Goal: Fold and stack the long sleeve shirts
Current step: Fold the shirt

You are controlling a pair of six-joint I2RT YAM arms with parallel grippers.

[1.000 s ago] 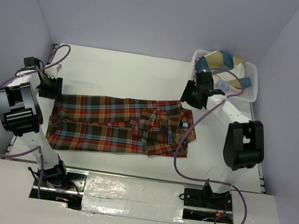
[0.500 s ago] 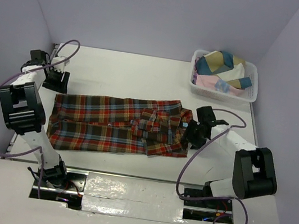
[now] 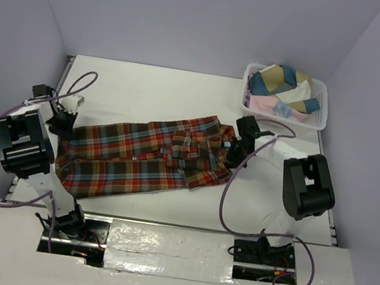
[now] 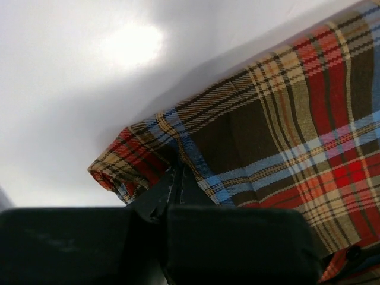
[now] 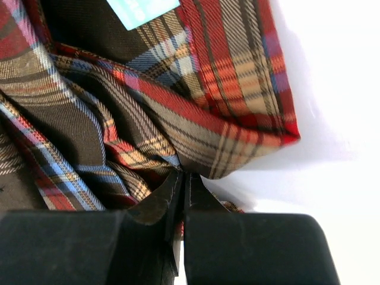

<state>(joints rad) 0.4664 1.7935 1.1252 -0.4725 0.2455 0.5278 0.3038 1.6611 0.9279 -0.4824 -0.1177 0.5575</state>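
Note:
One long sleeve shirt (image 3: 137,159), red-orange, brown and blue plaid, lies folded lengthwise and slanted across the table, its collar end at the right. My left gripper (image 3: 59,122) is shut on the shirt's far left corner; in the left wrist view the jaws (image 4: 177,173) pinch the plaid edge (image 4: 285,136). My right gripper (image 3: 237,147) is shut on the collar end; in the right wrist view its closed tips (image 5: 183,176) bite a fold of the cloth (image 5: 119,119) below a teal label (image 5: 145,9).
A white lattice basket (image 3: 319,117) holding folded blue, tan and pink cloths stands at the far right corner. White walls close the table at the back and both sides. Purple cables loop from both arms over the table.
Both grippers have gone from open to shut on the shirt's ends. The right gripper moved in to the collar, and the shirt now lies slanted, its right end shifted farther away.

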